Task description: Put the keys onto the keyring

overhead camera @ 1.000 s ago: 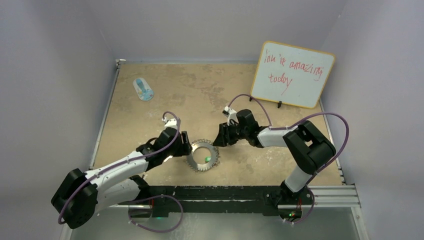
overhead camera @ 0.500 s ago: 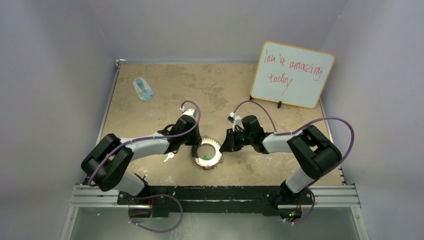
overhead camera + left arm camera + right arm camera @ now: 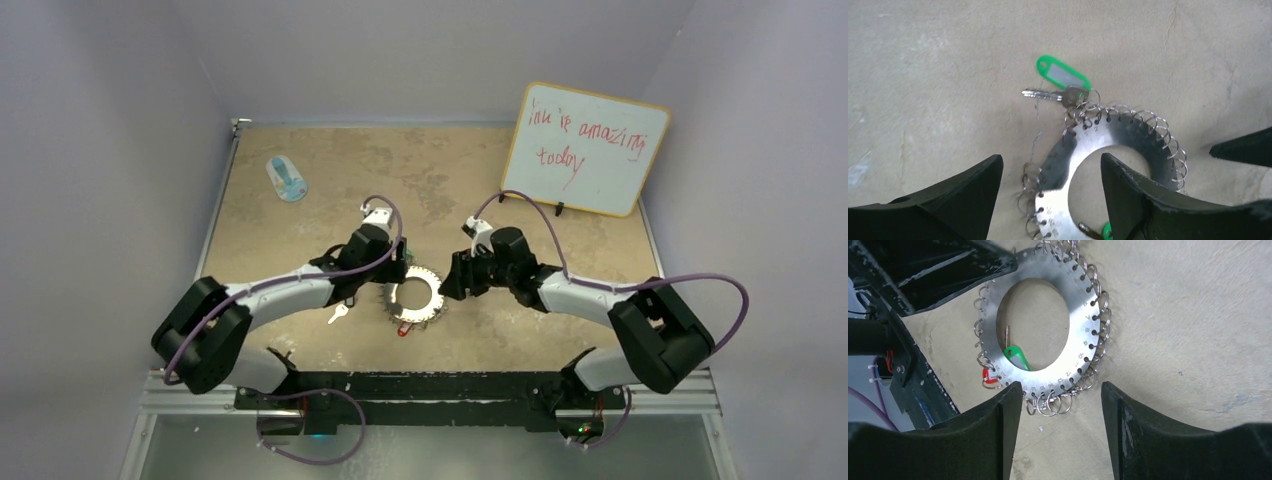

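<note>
One green-tagged key (image 3: 1015, 358) lies in the keyring (image 3: 1083, 305) hole.

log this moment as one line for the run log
left gripper: open, at keyring | right gripper: open, at keyring | green-tagged key: at rim loops | loose key: lying off keyring

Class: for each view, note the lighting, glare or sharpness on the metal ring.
Top external: bright glare, the keyring is small, its loops merging into a jagged edge. Left wrist: sharp, its face reflecting unevenly, bright above, dark at left. Right wrist: sharp, matte grey, rim numbers visible.
</note>
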Controlling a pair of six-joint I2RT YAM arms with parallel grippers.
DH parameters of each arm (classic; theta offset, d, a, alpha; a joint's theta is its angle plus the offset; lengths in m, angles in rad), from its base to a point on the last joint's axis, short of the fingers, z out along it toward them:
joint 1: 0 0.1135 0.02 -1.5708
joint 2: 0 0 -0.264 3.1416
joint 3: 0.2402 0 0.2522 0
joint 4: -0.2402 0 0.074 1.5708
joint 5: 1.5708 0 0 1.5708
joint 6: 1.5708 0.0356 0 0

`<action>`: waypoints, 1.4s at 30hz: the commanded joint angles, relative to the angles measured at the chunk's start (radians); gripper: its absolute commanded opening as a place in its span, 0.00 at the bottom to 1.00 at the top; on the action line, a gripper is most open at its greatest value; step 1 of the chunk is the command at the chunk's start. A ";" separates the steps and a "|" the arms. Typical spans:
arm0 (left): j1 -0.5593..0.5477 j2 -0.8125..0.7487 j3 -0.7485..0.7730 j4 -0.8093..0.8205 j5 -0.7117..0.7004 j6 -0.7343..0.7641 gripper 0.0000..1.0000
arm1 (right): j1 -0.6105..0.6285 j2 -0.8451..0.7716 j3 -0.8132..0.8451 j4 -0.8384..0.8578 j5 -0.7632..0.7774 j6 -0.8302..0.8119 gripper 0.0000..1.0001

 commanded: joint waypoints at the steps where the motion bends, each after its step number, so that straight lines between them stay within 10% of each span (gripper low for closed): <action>1: 0.000 -0.150 -0.087 0.000 -0.038 0.004 0.70 | 0.005 -0.064 0.022 0.014 0.050 -0.043 0.62; 19: -0.001 -0.485 -0.339 -0.069 0.058 -0.111 0.61 | 0.005 -0.035 0.059 -0.033 0.062 -0.098 0.62; 42: -0.002 -0.276 -0.298 0.161 0.168 -0.123 0.39 | 0.005 0.152 0.041 0.105 -0.115 -0.052 0.51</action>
